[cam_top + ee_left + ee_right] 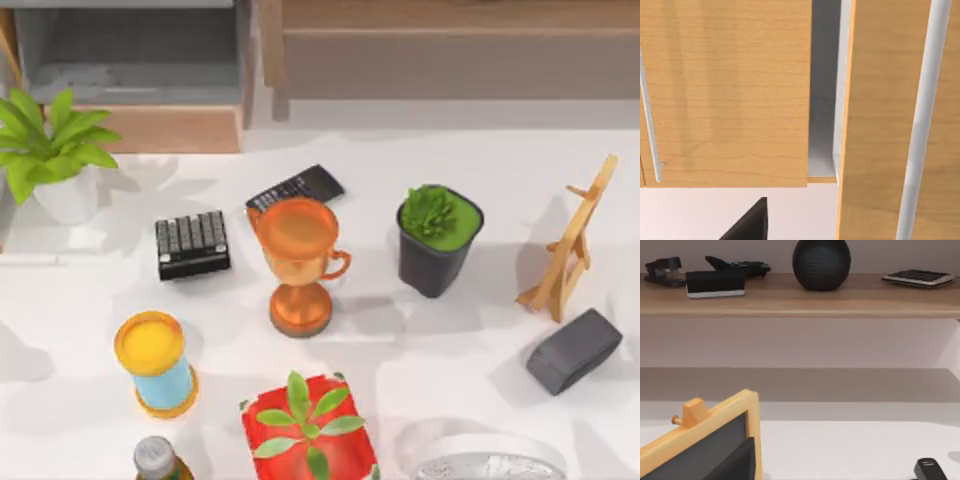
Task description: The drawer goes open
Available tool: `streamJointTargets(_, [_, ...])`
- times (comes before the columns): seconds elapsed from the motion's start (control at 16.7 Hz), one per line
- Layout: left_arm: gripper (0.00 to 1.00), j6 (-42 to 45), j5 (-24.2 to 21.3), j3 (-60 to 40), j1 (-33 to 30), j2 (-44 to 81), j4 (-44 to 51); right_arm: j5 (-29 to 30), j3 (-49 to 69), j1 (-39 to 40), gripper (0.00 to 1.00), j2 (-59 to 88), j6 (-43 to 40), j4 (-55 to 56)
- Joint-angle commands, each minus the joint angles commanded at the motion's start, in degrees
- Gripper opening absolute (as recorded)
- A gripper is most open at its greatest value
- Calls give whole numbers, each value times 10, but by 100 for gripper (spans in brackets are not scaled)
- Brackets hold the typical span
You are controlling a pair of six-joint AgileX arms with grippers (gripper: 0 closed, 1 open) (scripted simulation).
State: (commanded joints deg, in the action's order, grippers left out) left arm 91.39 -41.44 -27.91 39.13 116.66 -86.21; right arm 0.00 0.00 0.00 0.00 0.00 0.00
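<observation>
drawer (140, 80) at the bench's far left looks stiff and boxy; we'd grip its tan front, and whether our fingers are wide or narrow we cannot tell.

The worktop (450, 350) is bright and white. Soft grey shadows lie on it beside the trophy (298, 262) and the other things near it. The drawer (140, 70) behind the trophy is dim inside. Everything looks a little blurry.
</observation>
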Motion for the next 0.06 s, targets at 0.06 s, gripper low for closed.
streamJointTargets(0.06, [100, 0, 0, 0, 0, 0, 0, 0, 0, 0, 100, 0, 0, 0])
